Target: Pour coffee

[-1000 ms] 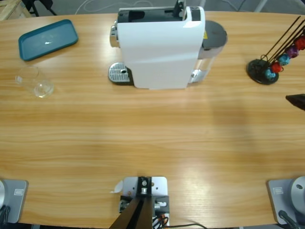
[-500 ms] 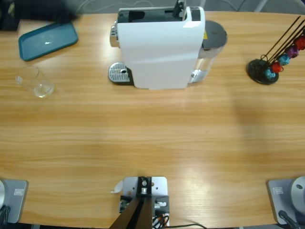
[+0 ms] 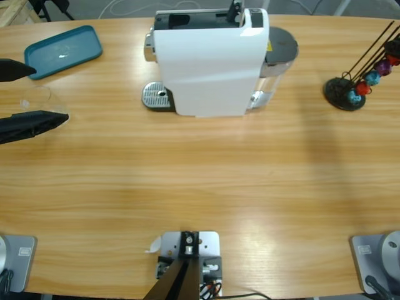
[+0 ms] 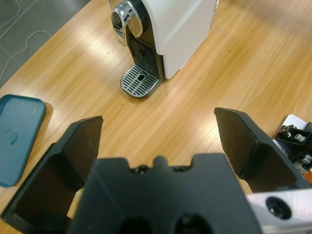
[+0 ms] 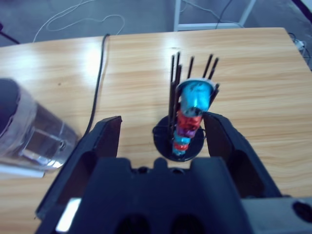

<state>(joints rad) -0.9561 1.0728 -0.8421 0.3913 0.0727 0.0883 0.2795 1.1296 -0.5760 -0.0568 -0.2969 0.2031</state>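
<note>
1. While the left gripper [image 3: 51, 92] sits at the table's [image 3: 187, 175] edge well to the left of the coffee machine [image 3: 209, 62], its two black jaws are spread wide, with the glass [image 3: 36, 95] still lower down and nothing pinched yet.
2. Biggest risk imo: the glass is clear and thin-looking, and one jaw seems closer to it than the other. If they close off-centre, the nearer jaw could shove or tip it before the other one catches it.
3. The left wrist view doesn't show the glass at all, since the gripper's own body blocks it. So I can't tell how well it's lined up.
4. There's no coffee in that glass, far left of the machine, but honestly I can't make the glass out well. The lower jaw covers the bottom of the glass, and only a faint clear rim shows.
5. A squeeze too high on the wall could let it slip.
6. The teal tray [image 3: 62, 51] is just behind the glass, to the machine's left, so a wide swing could clip it.
7. The drip grate [image 3: 157, 97] at the machine's front left is bare.
8. Way off to the machine's right, the right gripper [image 5: 161, 122] is also spread, facing the capsule stand [image 3: 347, 94] and holding nothing.
</note>
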